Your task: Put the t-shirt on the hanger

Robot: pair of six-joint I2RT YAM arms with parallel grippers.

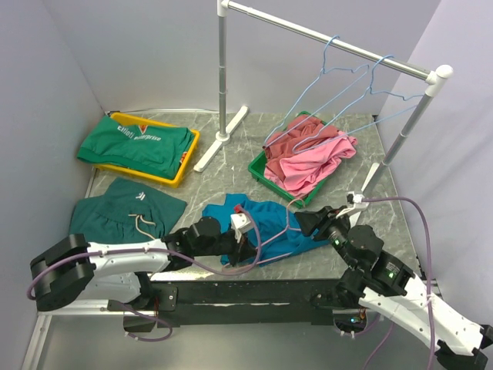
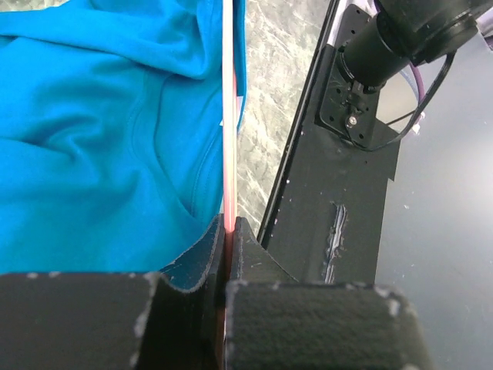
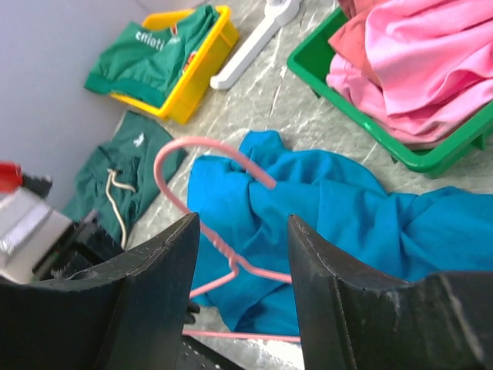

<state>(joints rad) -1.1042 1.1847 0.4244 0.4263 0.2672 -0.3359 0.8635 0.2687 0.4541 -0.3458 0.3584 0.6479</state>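
Observation:
The teal-blue t-shirt lies crumpled on the table near the front edge. It fills the left of the left wrist view and shows in the right wrist view. The pink wire hanger lies partly over the shirt, hook toward the right arm. My left gripper is shut on the hanger's wire, pinched between the pads beside the shirt's edge. My right gripper is open and empty just right of the hook. In the right wrist view the hanger's neck shows between its spread fingers.
A yellow tray with green lettered garments stands at the back left. Green shorts lie in front of it. A green bin holds pink and maroon clothes. A rack rail carries light blue hangers. The table's front edge is close.

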